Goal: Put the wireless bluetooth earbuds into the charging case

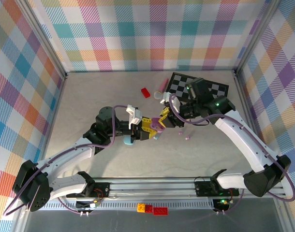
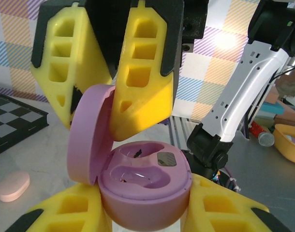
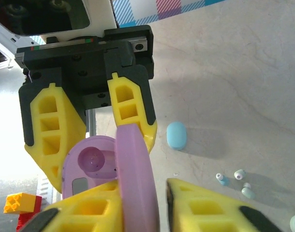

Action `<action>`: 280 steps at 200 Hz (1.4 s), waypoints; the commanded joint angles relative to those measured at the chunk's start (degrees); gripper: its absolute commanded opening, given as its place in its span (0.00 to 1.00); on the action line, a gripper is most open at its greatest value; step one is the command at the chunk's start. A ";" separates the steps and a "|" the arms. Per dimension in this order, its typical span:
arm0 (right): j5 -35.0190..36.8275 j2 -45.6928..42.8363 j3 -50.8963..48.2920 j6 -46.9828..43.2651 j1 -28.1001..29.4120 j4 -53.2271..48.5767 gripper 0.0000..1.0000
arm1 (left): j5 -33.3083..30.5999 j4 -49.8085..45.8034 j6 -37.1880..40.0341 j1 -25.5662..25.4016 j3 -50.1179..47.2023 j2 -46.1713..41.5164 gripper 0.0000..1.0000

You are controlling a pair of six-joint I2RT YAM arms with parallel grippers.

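The charging case is purple, and its base (image 2: 147, 193) sits between my left gripper's (image 2: 145, 215) yellow fingers, which are shut on it above the table's middle (image 1: 158, 125). Its lid (image 2: 87, 137) stands raised, and both wells look empty. My right gripper (image 3: 138, 203) comes in from the far side with its jaws closed in on that lid (image 3: 135, 174); a thin gap remains at one pad. Tiny teal and mint earbuds (image 3: 220, 179) lie loose on the table past the grippers. Two small purple earbuds (image 1: 180, 131) lie right of the case.
A blue oval case (image 3: 176, 135) lies shut on the table, and a pink oval case (image 2: 13, 186) lies beside the checkerboard (image 1: 198, 87). A red brick (image 1: 145, 92) sits at the back. Toy bricks (image 1: 152, 209) rest on the rail between the arm bases.
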 commanded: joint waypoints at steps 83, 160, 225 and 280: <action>4.13 -2.70 0.62 -0.73 0.05 3.91 0.00 | -0.43 0.16 0.89 -0.08 2.42 -0.61 0.65; 16.17 -4.52 -0.60 -1.20 3.45 9.58 0.00 | -6.25 2.07 -2.71 -0.18 1.42 -0.15 0.94; 16.85 -3.67 -1.97 -0.96 4.80 11.90 0.00 | -4.74 2.78 -3.32 -0.26 1.37 0.33 0.74; 13.68 -3.11 -1.49 -1.12 4.80 10.15 0.00 | -4.01 2.05 -1.26 -0.21 1.46 0.26 0.65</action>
